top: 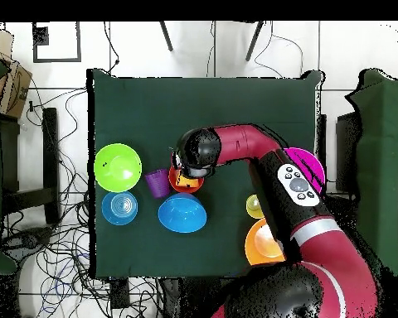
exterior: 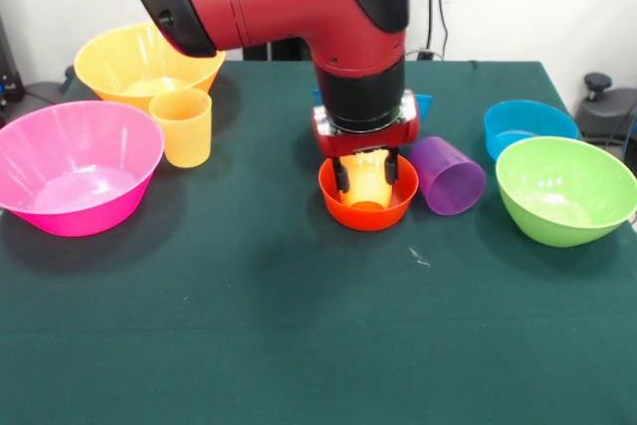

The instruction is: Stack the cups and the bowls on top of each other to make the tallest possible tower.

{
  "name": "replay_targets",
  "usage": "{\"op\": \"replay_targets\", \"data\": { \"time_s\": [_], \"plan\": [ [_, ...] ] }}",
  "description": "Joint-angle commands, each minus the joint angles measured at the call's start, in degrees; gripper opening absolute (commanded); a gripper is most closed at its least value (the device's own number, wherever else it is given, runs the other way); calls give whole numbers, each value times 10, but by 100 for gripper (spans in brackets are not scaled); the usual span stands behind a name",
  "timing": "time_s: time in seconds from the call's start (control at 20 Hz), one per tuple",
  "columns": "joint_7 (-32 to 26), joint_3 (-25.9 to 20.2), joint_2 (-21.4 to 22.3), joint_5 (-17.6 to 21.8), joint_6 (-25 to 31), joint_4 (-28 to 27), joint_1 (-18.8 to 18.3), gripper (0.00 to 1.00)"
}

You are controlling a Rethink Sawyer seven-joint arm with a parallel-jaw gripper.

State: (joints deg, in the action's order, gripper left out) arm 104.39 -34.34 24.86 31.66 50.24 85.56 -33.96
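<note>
Gripper: gripper (exterior: 365,175), fingers (exterior: 341,174) straddling the orange cup (exterior: 366,182); they look pinched on its sides, contact not certain.
Tower: orange cup upright inside the small red-orange bowl (exterior: 367,212), table centre.
Purple cup (exterior: 447,175): on its side, just beside the tower at 3 o'clock in the front view.
Lime green bowl (exterior: 566,189): further out at 3 o'clock.
Small blue bowl (exterior: 529,123): 2 o'clock, behind the lime green bowl.
Medium blue bowl (top: 182,213): mostly hidden behind the arm in the front view.
Yellow-orange cup (exterior: 182,126): 10 o'clock, upright.
Big yellow bowl (exterior: 145,63): behind the yellow-orange cup.
Big pink bowl (exterior: 76,165): 9 o'clock.
Risk, release: fingers dragging on opening could tip the cup.
Risk, lift: a tilted withdrawal may slide the light bowl into the purple cup.
</note>
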Motion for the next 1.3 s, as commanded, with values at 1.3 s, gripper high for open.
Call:
{"op": "replay_targets", "data": {
  "time_s": [1.3],
  "plan": [
    [83,57,8,-118,-130,41,74,100]
  ]
}}
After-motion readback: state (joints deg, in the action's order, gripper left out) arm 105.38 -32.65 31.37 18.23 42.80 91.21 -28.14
